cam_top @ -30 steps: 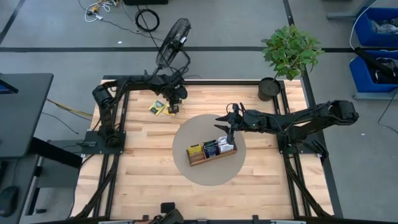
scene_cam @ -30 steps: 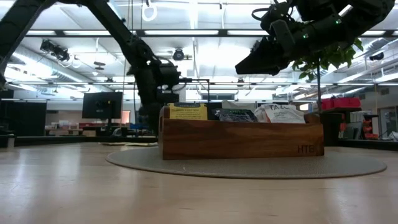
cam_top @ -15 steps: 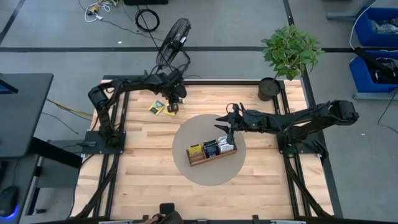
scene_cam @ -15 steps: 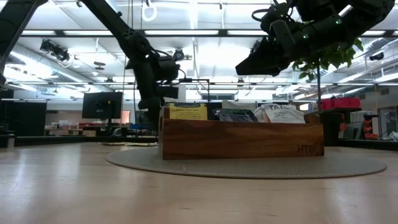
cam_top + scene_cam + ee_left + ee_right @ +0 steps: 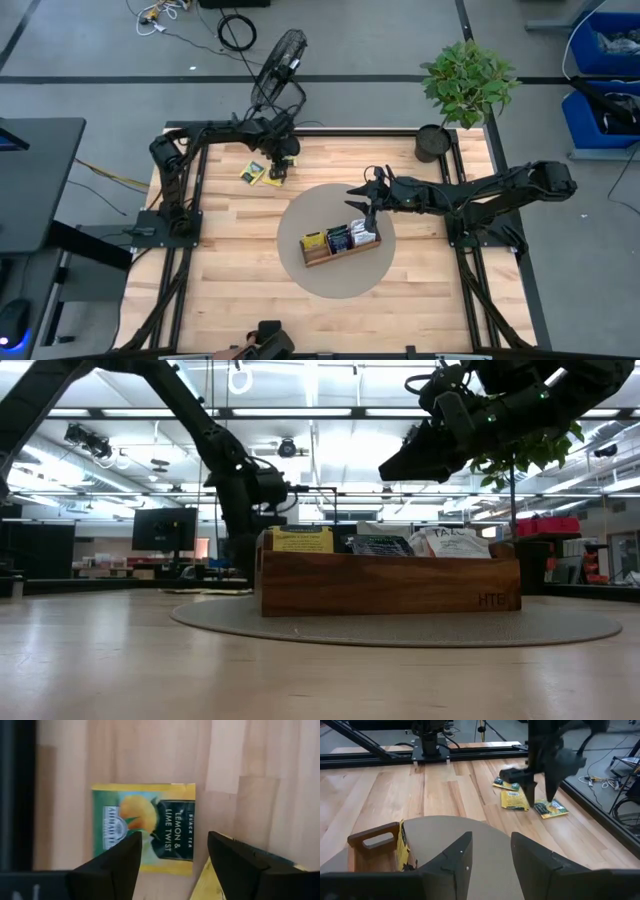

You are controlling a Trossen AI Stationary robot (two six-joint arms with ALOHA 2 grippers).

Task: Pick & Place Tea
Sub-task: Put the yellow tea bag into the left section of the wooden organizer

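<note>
High view: left gripper [image 5: 279, 168] at far-left of wooden table [image 5: 230, 260], over loose yellow-green tea sachets [image 5: 256, 172]. Right gripper [image 5: 362, 205] hovers above far-right end of wooden tray [image 5: 341, 252], which sits on round grey mat [image 5: 335, 280]. Tray holds upright sachets in 3 compartments: yellow at left, dark in mid, white at right. Potted plant [image 5: 462, 85] at far-right corner.

Low view: left gripper [image 5: 243, 550] low behind tray's left end; right gripper [image 5: 415, 458] well above tray, nothing in it.

Left wrist view: fingers [image 5: 240, 865] spread wide, empty, straddling a "Lemon & Lime Twist" black tea sachet [image 5: 143, 826] flat on table; 2nd yellow sachet corner [image 5: 206, 885] just beside.

Right wrist view: own fingers [image 5: 537, 865] part open, holding nothing, above mat. Left gripper [image 5: 541, 795] farther off, tips down among 3 sachets on table.
</note>
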